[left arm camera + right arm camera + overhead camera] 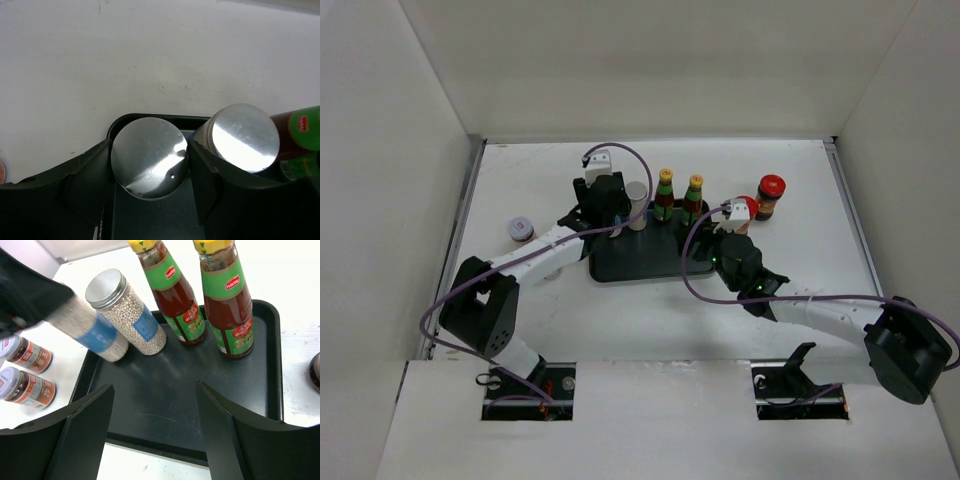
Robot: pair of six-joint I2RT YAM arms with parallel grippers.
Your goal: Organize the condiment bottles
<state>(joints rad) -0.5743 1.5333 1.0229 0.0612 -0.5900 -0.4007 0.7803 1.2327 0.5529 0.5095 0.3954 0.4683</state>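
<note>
With left claw [150, 172] clamped on shaker [149, 150] at far-left corner of tray [131, 119], pairs it beside its twin [245, 137], like with like; holds right claw [154, 390] spread and empty over tray's right end, near both sauce bottles [227, 300], with jars [770, 195] out on table [640, 320].

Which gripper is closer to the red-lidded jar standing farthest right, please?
The right gripper. Its open fingers hover at the tray's right end, just left of that jar; the left gripper grips a shaker at the tray's far-left corner.
</note>
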